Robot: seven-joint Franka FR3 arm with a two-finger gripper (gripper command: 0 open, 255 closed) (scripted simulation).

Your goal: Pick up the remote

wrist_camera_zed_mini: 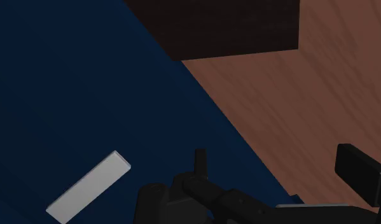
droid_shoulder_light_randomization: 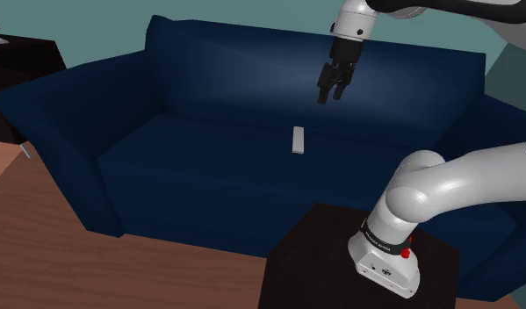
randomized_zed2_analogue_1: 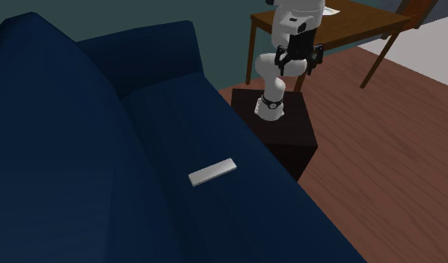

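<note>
Well, the dark blue sofa [droid_shoulder_light_randomization: 199, 176] carries only the remote. Above its seat hangs the end effector [droid_shoulder_light_randomization: 332, 97], fingers apart and empty. The pale grey remote [droid_shoulder_light_randomization: 299, 140] lies flat on the cushion, below it and toward the shoulder view's left, its long axis running from backrest to front edge.

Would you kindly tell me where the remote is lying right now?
The light grey remote lies flat on the dark blue sofa seat, near the shoulder view's middle, just below and left of the hovering gripper.
</note>
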